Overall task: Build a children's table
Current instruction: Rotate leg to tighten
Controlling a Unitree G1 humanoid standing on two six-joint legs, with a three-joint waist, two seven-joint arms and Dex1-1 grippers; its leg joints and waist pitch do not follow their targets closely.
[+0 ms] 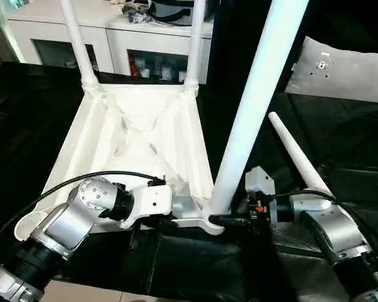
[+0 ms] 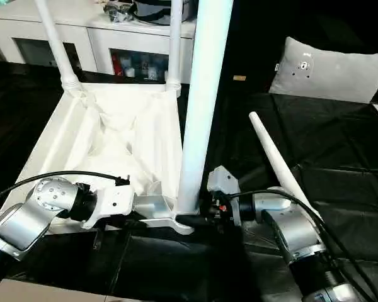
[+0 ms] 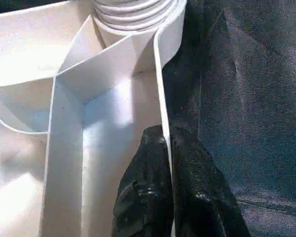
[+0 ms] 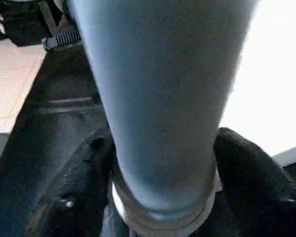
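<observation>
Left gripper (image 3: pixel 170 163) pinches the tabletop (image 1: pixel 138 135) rim shut while right fingers (image 4: pixel 246 168) straddle the upright leg (image 1: pixel 255 107), best kept vertical while twisting.

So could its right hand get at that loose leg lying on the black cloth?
Probably yes, but not right now: the right hand is wrapped around the base of the upright leg. The loose leg lies just beside that arm with nothing on it.
</observation>
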